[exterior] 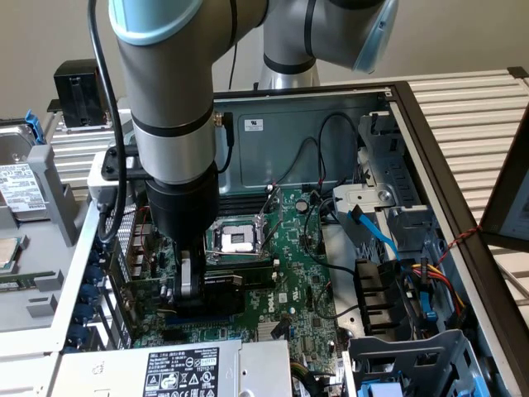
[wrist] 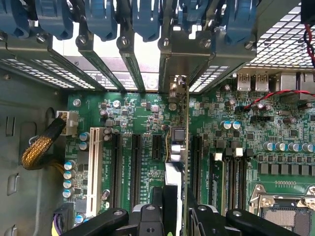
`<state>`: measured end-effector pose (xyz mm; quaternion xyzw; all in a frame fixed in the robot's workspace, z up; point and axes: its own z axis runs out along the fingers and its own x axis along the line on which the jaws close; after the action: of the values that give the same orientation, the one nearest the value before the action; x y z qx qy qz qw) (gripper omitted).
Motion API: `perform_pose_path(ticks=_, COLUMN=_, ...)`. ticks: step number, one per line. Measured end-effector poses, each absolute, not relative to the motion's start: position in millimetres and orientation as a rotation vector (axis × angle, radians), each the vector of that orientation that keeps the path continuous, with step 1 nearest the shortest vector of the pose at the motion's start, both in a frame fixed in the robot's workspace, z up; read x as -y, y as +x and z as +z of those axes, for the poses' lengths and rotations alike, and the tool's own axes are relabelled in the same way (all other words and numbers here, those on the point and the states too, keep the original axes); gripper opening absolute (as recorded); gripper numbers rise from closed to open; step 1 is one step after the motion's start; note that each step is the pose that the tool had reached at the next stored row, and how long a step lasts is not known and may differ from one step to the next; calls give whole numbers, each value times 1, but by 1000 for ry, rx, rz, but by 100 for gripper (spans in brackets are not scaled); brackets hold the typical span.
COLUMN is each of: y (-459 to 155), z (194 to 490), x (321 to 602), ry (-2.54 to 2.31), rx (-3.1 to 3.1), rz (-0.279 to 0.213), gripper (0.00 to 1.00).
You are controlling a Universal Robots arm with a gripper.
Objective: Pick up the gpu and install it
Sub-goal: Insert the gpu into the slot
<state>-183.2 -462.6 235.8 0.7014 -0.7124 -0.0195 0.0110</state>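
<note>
The gpu (wrist: 177,140) stands on edge over the green motherboard (wrist: 133,115), seen edge-on as a thin green board with a black cooler. It lies between two black expansion slots, and its metal bracket end reaches the rear slot openings of the case. My gripper (wrist: 177,214) is shut on it, one black finger on each side of the card. In the exterior view the gripper (exterior: 194,285) is deep in the open case at the exterior view's left, beside the CPU socket (exterior: 238,240), with the gpu's black block (exterior: 223,294) under it. Whether the card's edge sits in a slot is hidden.
Blue slot clips (wrist: 103,19) and metal slot covers line the case's rear wall. A power supply (exterior: 173,368) lies along the near edge. Drive cages and coloured cables (exterior: 430,285) crowd the exterior view's right. A yellow braided cable (wrist: 39,150) plugs in near the white slot (wrist: 93,169).
</note>
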Motion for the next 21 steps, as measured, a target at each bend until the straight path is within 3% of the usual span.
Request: perform_pose_path(ticks=21, y=-184, z=235, x=463, ry=2187, rx=2223, rz=-63, gripper=27)
